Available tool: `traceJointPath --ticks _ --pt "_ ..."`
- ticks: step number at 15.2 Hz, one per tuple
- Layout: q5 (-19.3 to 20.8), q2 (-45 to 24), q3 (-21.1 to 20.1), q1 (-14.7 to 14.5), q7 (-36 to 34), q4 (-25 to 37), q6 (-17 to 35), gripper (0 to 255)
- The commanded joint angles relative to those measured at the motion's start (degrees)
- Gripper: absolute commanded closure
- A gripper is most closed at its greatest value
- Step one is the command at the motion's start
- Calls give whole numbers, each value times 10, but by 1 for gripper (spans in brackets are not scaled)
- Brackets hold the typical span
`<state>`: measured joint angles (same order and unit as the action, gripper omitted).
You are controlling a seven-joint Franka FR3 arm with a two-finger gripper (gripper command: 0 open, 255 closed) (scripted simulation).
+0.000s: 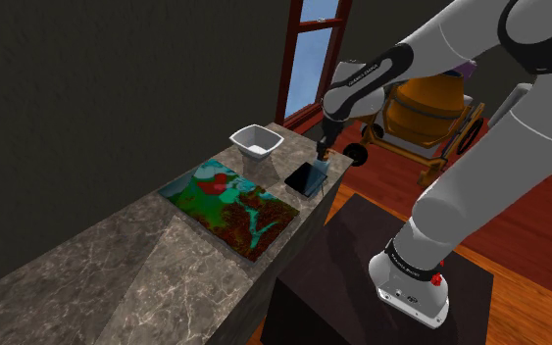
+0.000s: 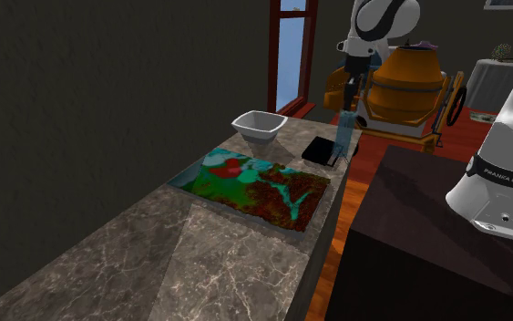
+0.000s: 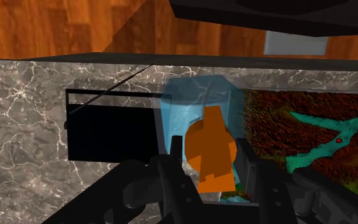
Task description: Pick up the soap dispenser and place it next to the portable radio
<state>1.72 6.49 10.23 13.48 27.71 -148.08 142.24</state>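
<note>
- My fingers (image 3: 171,178) are closed most of the way, one on each flank of the soap dispenser (image 3: 203,108), clasping it between them.
- The soap dispenser has a translucent pale-blue body. Seen along my hand, its orange pump head (image 3: 210,149) sits between my fingertips.
- In the second exterior view the soap dispenser (image 2: 343,137) hangs upright under my wrist. It is over the far end of the bench (image 2: 200,264), at the edge that faces my stand (image 2: 427,228).
- I cannot tell whether its base touches the bench top.
- The portable radio (image 3: 107,130) is a flat black box lying just beside the dispenser. From my hand the dispenser's side overlaps the radio's near end.
- The radio (image 1: 306,178) lies close to the far corner on the stand-side edge of the bench.
- A patterned mat (image 1: 229,206) in red, green and teal lies on the dispenser's other side. It covers the middle of the bench, nearly from edge to edge.
- The dispenser is between the radio and the mat.
- A white bowl (image 1: 257,140) stands at the far end towards the wall-side edge, apart from the radio.
- The bench top is grey-brown veined marble.
- Past the far end, an orange cement mixer (image 2: 409,87) stands on the wooden floor (image 1: 519,225).
</note>
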Motion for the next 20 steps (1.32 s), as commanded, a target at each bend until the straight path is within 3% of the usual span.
traceJointPath --ticks 1,16,20 --pt "-4 -15 0 -1 2 -3 18 255" --pt "-50 -137 -6 -2 36 -12 147 255" --pt "-50 -137 -6 -2 36 -12 147 255"
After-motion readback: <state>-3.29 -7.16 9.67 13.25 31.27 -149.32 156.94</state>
